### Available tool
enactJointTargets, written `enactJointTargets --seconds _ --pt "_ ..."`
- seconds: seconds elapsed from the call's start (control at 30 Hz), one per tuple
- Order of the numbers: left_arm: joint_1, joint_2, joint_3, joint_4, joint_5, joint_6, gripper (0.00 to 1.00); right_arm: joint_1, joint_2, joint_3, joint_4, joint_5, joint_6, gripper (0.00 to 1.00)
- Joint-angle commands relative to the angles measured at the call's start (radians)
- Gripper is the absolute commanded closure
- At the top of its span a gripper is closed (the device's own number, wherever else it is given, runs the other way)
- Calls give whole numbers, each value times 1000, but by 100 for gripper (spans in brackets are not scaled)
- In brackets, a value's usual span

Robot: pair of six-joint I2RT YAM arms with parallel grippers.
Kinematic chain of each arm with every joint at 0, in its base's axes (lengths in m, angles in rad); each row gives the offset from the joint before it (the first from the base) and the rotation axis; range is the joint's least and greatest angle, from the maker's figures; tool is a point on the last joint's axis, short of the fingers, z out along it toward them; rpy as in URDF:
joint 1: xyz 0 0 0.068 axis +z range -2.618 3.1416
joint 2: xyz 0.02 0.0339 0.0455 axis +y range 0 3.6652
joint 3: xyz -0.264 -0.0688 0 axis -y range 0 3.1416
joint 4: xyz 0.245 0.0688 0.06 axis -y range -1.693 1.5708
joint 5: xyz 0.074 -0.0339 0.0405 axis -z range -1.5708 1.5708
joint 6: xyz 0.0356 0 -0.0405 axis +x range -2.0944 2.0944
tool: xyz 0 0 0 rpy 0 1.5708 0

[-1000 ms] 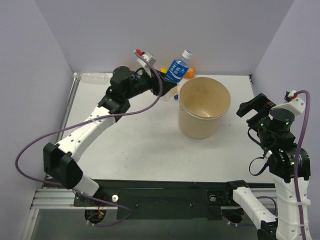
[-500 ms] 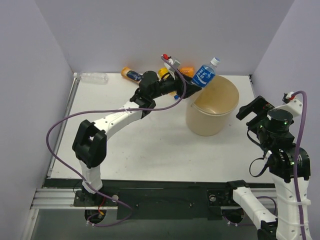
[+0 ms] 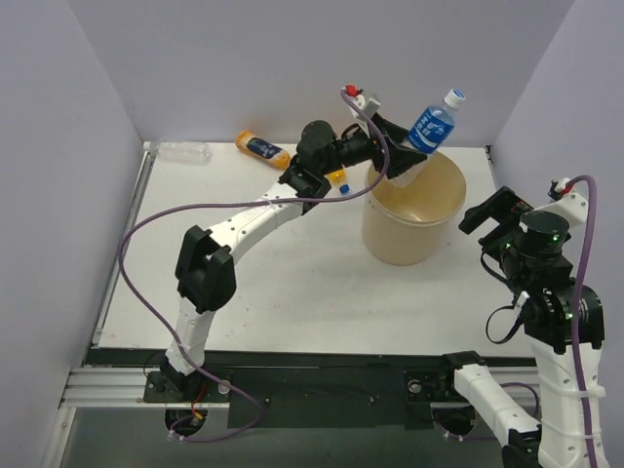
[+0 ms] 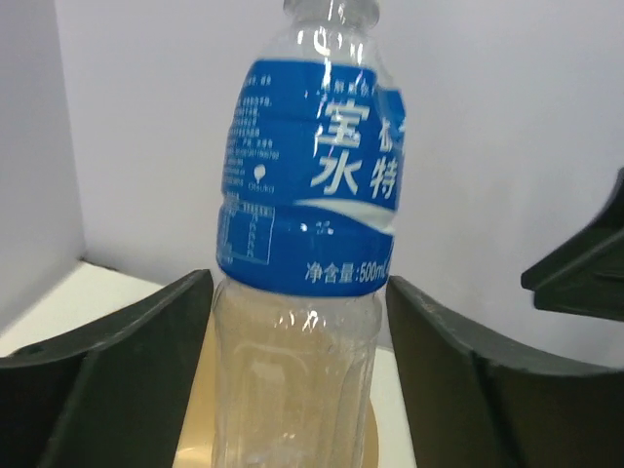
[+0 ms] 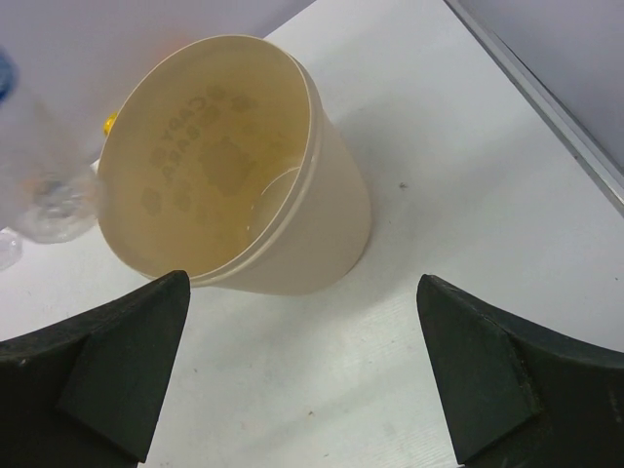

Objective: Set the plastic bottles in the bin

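My left gripper point(image 3: 402, 148) is opening around the clear bottle with the blue label point(image 3: 432, 124), which is tilted in the air over the far rim of the tan bin point(image 3: 414, 229). In the left wrist view the bottle point(image 4: 307, 224) stands between my fingers point(image 4: 127, 370), with the bin point(image 4: 198, 414) below. The orange-yellow bottle with the dark label point(image 3: 261, 148) lies at the back wall. The yellow bottle with the blue cap point(image 3: 339, 181) peeks out under my left arm. The squat orange bottle is hidden. My right gripper point(image 3: 492, 219) is open and empty, right of the bin point(image 5: 292, 229).
A clear, label-less bottle point(image 3: 182, 150) lies at the back left corner by the table's edge. Purple walls close in the back and both sides. The left arm stretches diagonally across the table's middle toward the bin.
My left arm has swung right and up with the blue-label bottle, from left of the bin to above its far rim. The bin has shifted slightly right. The right arm has not moved.
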State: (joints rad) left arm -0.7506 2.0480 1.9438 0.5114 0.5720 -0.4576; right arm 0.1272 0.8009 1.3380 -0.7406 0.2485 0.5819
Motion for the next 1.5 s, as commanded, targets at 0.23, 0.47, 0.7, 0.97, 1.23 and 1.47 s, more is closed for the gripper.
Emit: enactJointTargets --seconds 0.23,0.47,0.7,0.97,1.23,1.47 --pt "-29 86 145 -298 -144 120 5 6 -52 4 -36 89 -27 5" --pt "48 -94 89 -643 -434 159 5 6 -39 -10 -25 81 -53 5" --pt "292 -281 -136 -848 -668 0 4 9 -32 -60 -3 81 -48 6" --pt "543 -229 -117 -1098 -865 -127 4 17 30 -88 37 61 -25 6" --pt "746 9 10 -1085 -662 -295 4 23 83 -80 78 66 -47 6" --pt "838 246 219 -1077 -672 -484 4 35 130 -57 83 83 -51 6"
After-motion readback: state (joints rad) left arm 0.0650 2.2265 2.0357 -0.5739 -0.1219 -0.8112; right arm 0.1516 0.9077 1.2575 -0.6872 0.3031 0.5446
